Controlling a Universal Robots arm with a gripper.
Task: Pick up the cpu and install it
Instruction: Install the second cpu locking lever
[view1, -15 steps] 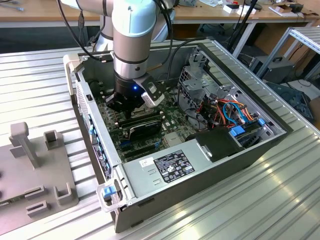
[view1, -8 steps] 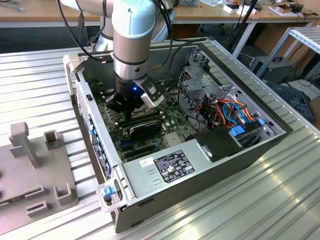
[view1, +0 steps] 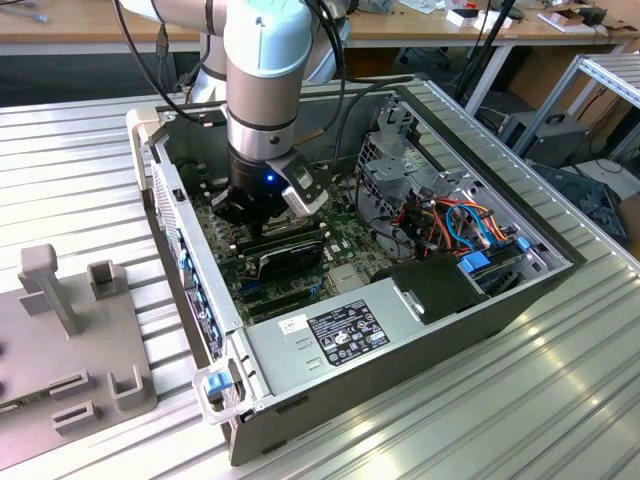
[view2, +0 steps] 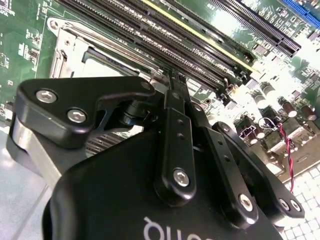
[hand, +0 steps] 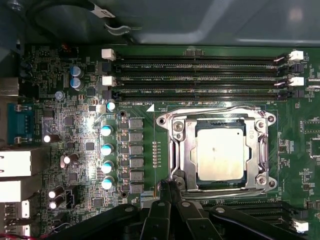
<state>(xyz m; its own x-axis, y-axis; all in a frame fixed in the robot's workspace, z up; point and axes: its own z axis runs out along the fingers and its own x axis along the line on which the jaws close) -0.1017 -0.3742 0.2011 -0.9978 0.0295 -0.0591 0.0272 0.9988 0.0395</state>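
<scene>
The cpu (hand: 220, 155), a flat square chip with a dull silver top, lies seated inside the metal-framed socket (hand: 180, 150) on the green motherboard in the first wrist view. My gripper (hand: 168, 186) hangs just off the socket's edge, beside the frame's corner, its black fingertips pressed together with nothing between them. In the second wrist view the gripper (view2: 172, 82) points down at the board next to the socket frame (view2: 65, 50). In the exterior view the gripper (view1: 245, 205) is deep inside the open computer case (view1: 200, 300).
Long black memory slots (hand: 200, 65) run alongside the socket. Capacitors (hand: 106, 150) and rear ports (hand: 17, 165) stand close by. The grey power-supply box (view1: 330, 335), a drive cage (view1: 400, 170) and coloured cables (view1: 460, 225) crowd the case. A grey fixture plate (view1: 60, 330) lies at the exterior view's left.
</scene>
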